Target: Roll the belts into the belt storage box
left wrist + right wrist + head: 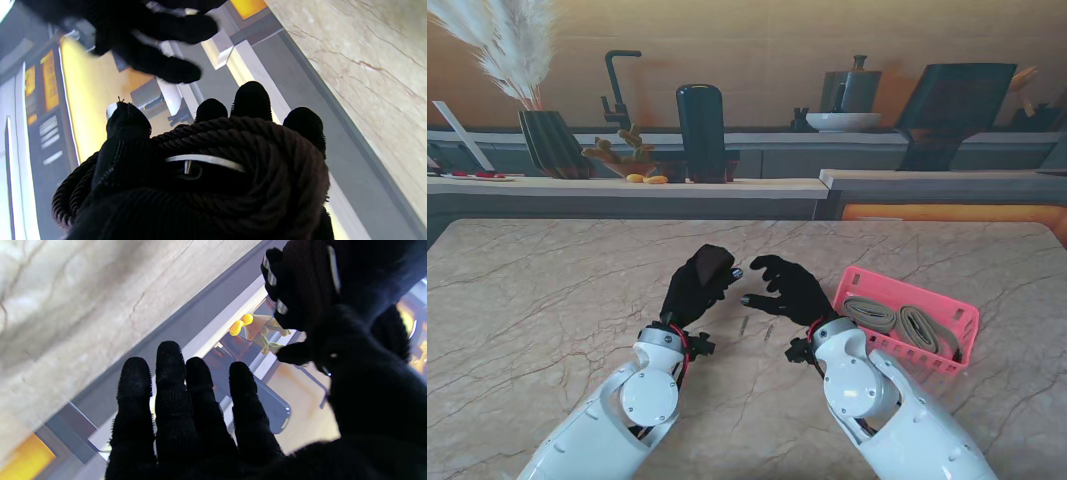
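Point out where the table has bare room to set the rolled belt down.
Bare marble lies left of the left robot hand and far of both hands. Crowded: the pink storage box, two rolls inside, beside the right robot hand.

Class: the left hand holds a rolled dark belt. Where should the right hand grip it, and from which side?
Grip the belt's braided outer turns, coming from the right, where the right hand waits open. The left hand wraps the other side; squeezing across the coil should keep it rolled.

Marble table (547,300) spans near scene. Far counter: pampas grass in dark vase (552,143) left, black faucet (617,85), dark cylinder container (700,130) centre, white bowl (843,121) and kettle (852,88) right.
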Controlling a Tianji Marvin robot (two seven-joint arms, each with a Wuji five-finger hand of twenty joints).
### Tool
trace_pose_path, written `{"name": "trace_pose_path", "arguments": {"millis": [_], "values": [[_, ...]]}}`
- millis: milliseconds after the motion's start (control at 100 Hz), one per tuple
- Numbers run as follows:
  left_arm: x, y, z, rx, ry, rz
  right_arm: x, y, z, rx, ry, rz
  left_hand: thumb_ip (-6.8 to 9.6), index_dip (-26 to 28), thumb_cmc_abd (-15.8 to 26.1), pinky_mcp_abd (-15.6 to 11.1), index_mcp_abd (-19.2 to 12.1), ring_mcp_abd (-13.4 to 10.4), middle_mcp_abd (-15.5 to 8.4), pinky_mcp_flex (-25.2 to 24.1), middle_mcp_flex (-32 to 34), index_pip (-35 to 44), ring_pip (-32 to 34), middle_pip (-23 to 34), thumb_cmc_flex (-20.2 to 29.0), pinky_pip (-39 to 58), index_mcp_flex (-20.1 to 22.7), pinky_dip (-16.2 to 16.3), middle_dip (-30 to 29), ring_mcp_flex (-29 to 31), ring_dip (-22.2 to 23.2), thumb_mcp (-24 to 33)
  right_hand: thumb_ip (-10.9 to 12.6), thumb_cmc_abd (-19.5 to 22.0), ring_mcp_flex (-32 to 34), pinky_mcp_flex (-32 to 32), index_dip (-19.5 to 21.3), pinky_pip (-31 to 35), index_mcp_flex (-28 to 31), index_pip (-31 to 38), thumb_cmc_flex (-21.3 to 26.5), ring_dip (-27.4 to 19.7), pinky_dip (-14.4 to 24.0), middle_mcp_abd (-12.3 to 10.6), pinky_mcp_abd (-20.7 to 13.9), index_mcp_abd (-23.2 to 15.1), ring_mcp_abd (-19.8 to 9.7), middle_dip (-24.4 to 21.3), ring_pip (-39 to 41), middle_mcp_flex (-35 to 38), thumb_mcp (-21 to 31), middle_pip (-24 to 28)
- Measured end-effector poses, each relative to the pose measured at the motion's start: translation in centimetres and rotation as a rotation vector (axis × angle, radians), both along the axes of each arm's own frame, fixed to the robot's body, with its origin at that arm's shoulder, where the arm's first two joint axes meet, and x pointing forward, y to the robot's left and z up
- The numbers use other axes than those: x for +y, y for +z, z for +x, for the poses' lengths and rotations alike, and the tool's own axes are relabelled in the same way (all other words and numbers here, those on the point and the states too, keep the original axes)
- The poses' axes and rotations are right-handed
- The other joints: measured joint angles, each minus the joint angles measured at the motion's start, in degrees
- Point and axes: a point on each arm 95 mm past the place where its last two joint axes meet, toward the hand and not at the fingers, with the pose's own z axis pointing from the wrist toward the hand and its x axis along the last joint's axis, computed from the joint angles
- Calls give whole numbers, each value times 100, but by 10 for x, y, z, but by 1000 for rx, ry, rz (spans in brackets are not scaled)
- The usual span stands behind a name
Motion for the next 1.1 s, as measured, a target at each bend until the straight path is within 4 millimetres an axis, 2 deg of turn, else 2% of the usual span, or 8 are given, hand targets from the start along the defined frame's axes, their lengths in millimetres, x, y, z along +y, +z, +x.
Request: {"name": "trace_pose_path", "arguments": {"millis": [90, 230, 610, 790, 860, 940, 1000, 1100], "values": [[0, -5, 5, -38, 0, 96, 4, 2, -2, -55, 0, -48, 162, -145, -151, 85, 141, 0, 12, 288, 164, -50, 143, 56, -21, 212, 3, 0, 87, 268, 120, 57, 13, 105, 37, -5, -58, -52, -56, -121, -434, -30, -14, 16, 15, 127, 22, -3, -5, -9, -772, -11], [1, -11, 10, -78, -5, 185, 14, 3, -2, -90, 10, -54, 203, -376, -209, 194, 427, 2, 73, 476, 179, -960, 187, 193, -114, 418, -80, -91, 101, 455, 288, 343, 20, 258, -14, -32, -63, -54, -48, -298, -1078, -31, -14, 92, 100, 287, 116, -3, 8, -10, -655, -11], [3, -9, 12, -150, -26, 295, 37, 10, 4, -77, 58, -27, 200, -341, -535, 256, 670, 2, 78, 679, 242, -1959, 242, 338, -1091, 728, -366, -190, -4, 655, 310, 2131, -6, 271, 294, 109, 74, 276, 643, -556, -1500, 293, 111, 343, 436, 511, 322, -14, 685, 563, -222, 274], [4, -9, 12, -162, -34, 318, 46, 9, 8, -50, 51, -12, 200, -341, -590, 329, 754, 24, 145, 702, 295, -2036, 243, 349, -1113, 775, -369, -191, -34, 695, 311, 2284, -4, 682, 834, 280, 259, 733, 1033, -477, -1308, 377, 166, 337, 526, 675, 377, 11, 1016, 1171, -401, 448], [5, -10, 12, -167, -37, 324, 49, 9, 10, -25, 43, 19, 200, -341, -590, 332, 758, 27, 152, 702, 295, -2040, 243, 350, -1115, 778, -370, -192, -40, 695, 311, 2319, 125, 1243, 991, 338, 279, 844, 1167, -338, -651, 381, 109, 267, 526, 659, 374, 11, 1084, 1416, -1238, 481], [6, -9, 12, -172, -40, 327, 52, 10, 11, 6, 37, 58, 200, -341, -590, 335, 810, 33, 176, 702, 295, -2040, 243, 350, -1155, 781, -372, -192, -50, 695, 311, 2399, 246, 1474, 1177, 379, 280, 943, 1229, -170, -47, 391, 82, 147, 528, 658, 333, 10, 1148, 1700, -2103, 517], [7, -10, 13, -173, -41, 328, 53, 9, 11, 29, 31, 75, 200, -341, -590, 343, 810, 74, 214, 702, 298, -2040, 243, 350, -1160, 783, -373, -192, -53, 697, 312, 2408, 212, 1464, 1261, 416, 166, 954, 1229, 7, -53, 397, 80, 74, 526, 650, 302, -33, 1161, 1831, -1654, 518], [8, -11, 13, -173, -43, 332, 56, 9, 11, 68, 24, 109, 199, -341, -593, 344, 810, 75, 215, 702, 300, -2040, 243, 350, -1173, 784, -373, -193, -62, 703, 312, 2455, -373, 1137, 1516, 506, -812, 1000, 1108, 689, -62, 408, 36, -36, 516, 668, 249, -77, 1188, 2138, -846, 518]]}}
